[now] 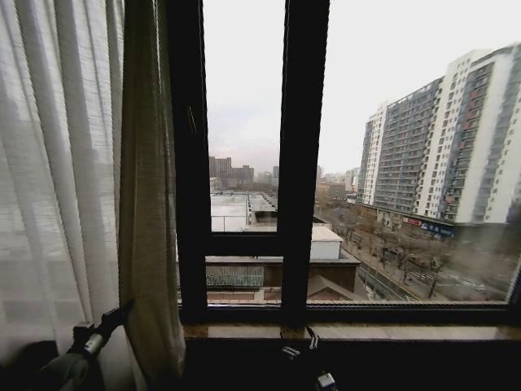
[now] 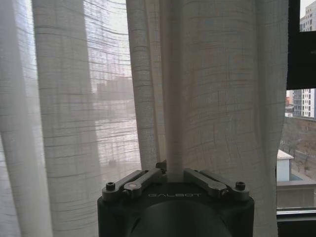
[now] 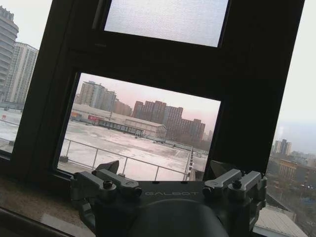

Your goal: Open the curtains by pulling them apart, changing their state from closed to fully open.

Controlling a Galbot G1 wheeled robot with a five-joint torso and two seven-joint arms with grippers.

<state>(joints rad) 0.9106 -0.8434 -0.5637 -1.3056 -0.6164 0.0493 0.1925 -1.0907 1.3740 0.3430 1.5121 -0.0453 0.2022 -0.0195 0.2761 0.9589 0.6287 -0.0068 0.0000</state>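
The curtains (image 1: 57, 187) hang bunched at the left side of the window in the head view, a pale sheer panel with long vertical pleats and a darker beige-grey gathered fold at its right edge, just beside the black window frame (image 1: 301, 163). The rest of the glass is uncovered, giving a view of tall apartment blocks (image 1: 444, 138) and low rooftops under a grey sky.

The left gripper (image 1: 122, 310) reaches up from the lower left corner of the head view and meets the gathered fold low down, near the level of the stone window sill (image 1: 407, 331). In the left wrist view the left gripper (image 2: 174, 174) has its fingers (image 2: 143, 177) drawn in on either side of a narrow vertical pleat of the curtains (image 2: 217, 98), so they are clenched on the fabric. The woven cloth fills most of that view, with a strip of the window frame (image 2: 301, 59) and the city beyond showing past its edge.

The right gripper (image 1: 305, 358) sits low in the head view, just below the sill and in front of the middle bar of the frame. In the right wrist view the right gripper (image 3: 168, 178) has its fingers (image 3: 116, 183) spread wide apart and released, holding nothing, facing the window frame (image 3: 148, 64) and a pane through which a flat snowy roof (image 3: 108, 148) and distant buildings appear. It is well apart from the curtains
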